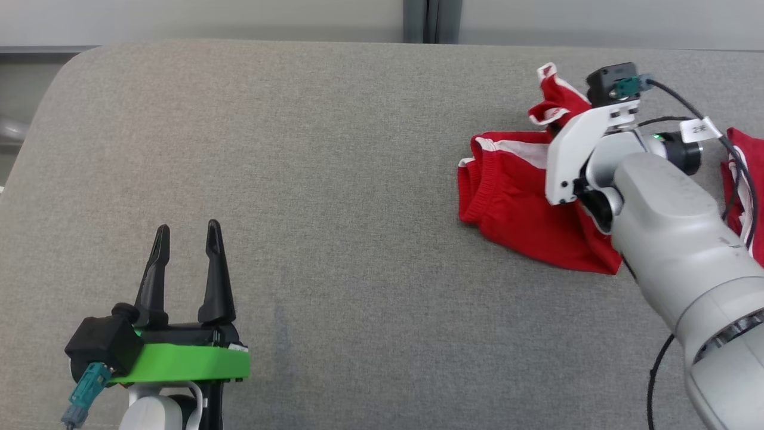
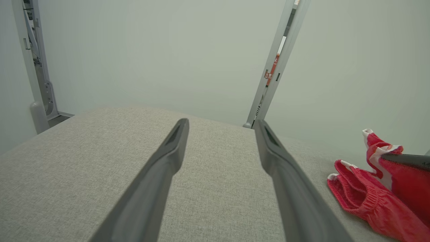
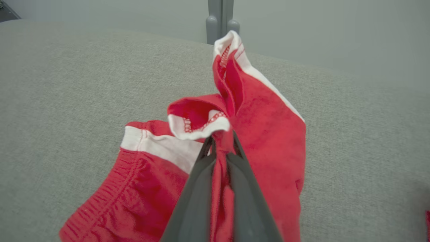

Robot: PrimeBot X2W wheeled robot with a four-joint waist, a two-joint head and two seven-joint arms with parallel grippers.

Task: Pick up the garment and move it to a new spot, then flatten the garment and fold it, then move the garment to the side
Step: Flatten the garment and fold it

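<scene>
At 7 o'clock in the head view, the left gripper (image 1: 188, 226) is held spread and empty over the padded surface (image 1: 358, 179), a coarse grey weave. At 2 o'clock the garment (image 1: 513, 203), soft red knit with white trim and gathered waistband, lies crumpled; one thin fold is clamped by the right gripper (image 3: 221, 143). Slippage is judged likely if the bulk drags.

A pinch of the red shorts (image 3: 268, 134) is clamped between the closed dark fingers of the right gripper (image 3: 220, 141), which rise from the bottom edge. A white-trimmed hem (image 3: 201, 129) is seen curled just above the fingertips, and a second trimmed corner is held upright behind it. The gathered waistband (image 3: 111, 205) is spread at lower left on the grey fabric surface (image 3: 67, 84). A grey post (image 3: 220, 16) is seen beyond the surface's far edge.
</scene>
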